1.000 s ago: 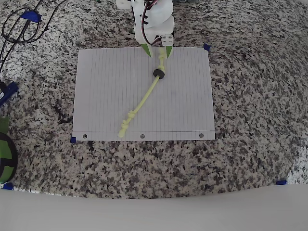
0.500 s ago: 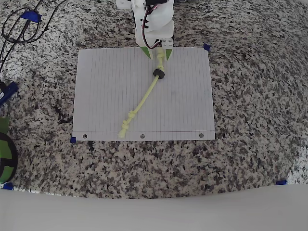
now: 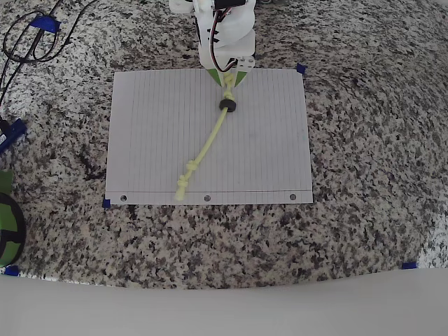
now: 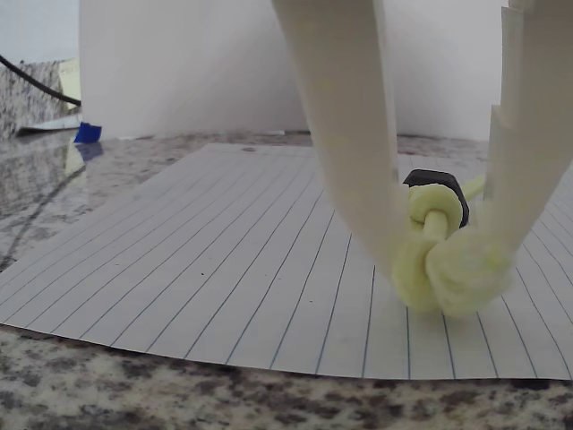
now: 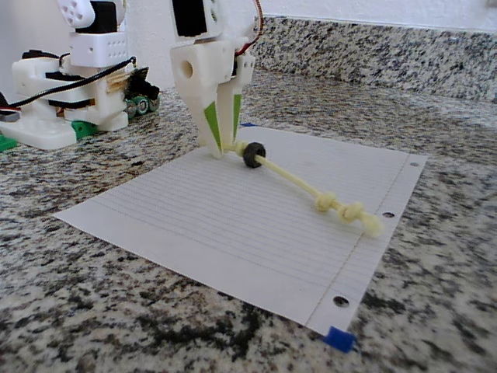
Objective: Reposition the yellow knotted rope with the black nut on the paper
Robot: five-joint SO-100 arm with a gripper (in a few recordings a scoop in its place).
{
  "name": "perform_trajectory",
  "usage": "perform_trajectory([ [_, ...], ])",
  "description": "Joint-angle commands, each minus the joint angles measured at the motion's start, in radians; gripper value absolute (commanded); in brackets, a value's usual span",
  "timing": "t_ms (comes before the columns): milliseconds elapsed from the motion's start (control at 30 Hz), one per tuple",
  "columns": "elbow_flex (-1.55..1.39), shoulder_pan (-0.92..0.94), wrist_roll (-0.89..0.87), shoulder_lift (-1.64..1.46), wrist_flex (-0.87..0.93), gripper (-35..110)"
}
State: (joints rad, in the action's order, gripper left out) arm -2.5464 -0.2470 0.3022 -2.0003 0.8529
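The yellow knotted rope (image 3: 207,143) is a thin, pale yellow-green cord lying in a gentle diagonal across the paper (image 3: 154,133). In the overhead view it runs from near the middle of the paper's top edge down to the punched-hole edge at the bottom, ending just beside the middle hole. Two small knots sit close together near that lower end, and a fatter knot marks the upper end. The black nut (image 3: 227,105), a small dark ring, is threaded on the cord just below the upper knot.

The gripper (image 4: 448,260) stands at the paper's top edge with its two white fingers (image 4: 345,134) drawn in narrow, pinching the upper knot between their tips; the knot bulges between them in the wrist view. The paper is a white lined sheet on the speckled granite worktop (image 3: 364,210), with bits of blue tape (image 3: 300,68) at its corners.
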Motion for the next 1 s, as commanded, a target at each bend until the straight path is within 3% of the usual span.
perform_trajectory([
  [0, 0.026, 0.014, 0.008, -0.012, -0.008, 0],
  [267, 0.031, 0.064, 0.141, -0.169, -0.051, 0],
  [500, 0.031, 0.086, 0.419, -0.408, -0.075, 0],
  [633, 0.031, 0.087, 0.563, -0.537, -0.043, 0],
  [967, 0.026, -0.006, 0.726, -0.772, 0.072, 0],
])
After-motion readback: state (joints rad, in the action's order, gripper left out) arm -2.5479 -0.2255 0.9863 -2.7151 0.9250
